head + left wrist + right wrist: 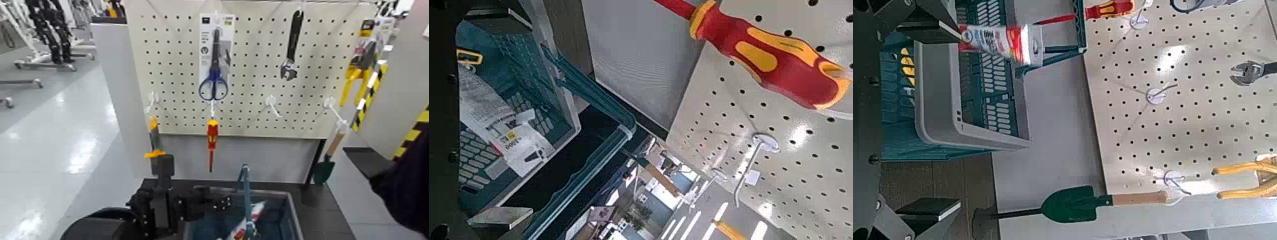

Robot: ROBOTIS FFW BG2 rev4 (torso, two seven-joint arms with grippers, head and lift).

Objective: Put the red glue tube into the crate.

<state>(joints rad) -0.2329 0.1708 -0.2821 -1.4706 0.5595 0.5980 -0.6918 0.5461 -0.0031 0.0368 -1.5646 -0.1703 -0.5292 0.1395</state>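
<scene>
The red glue tube point(250, 222) lies slanted inside the crate point(288, 217), leaning by the arched blue handle point(245, 185). In the right wrist view the tube point(998, 40) rests inside the crate, behind its near edge point(953, 95), and nothing holds it. My left gripper point(159, 203) hovers at the crate's left end with its fingers apart and empty. In its own view point(494, 112) it looks into the lattice crate point(559, 85). My right gripper point(923, 110) is open and empty, off to the crate's right side. Only its dark arm point(408, 185) shows in the head view.
A pegboard point(255, 108) stands behind the crate. On it hang scissors point(213, 83), a wrench point(291, 45), a red-and-yellow screwdriver point(212, 137), an orange tool point(154, 143) and a green trowel point(325, 167). A white printed item point(504, 130) and a yellow item point(908, 65) lie in the crate.
</scene>
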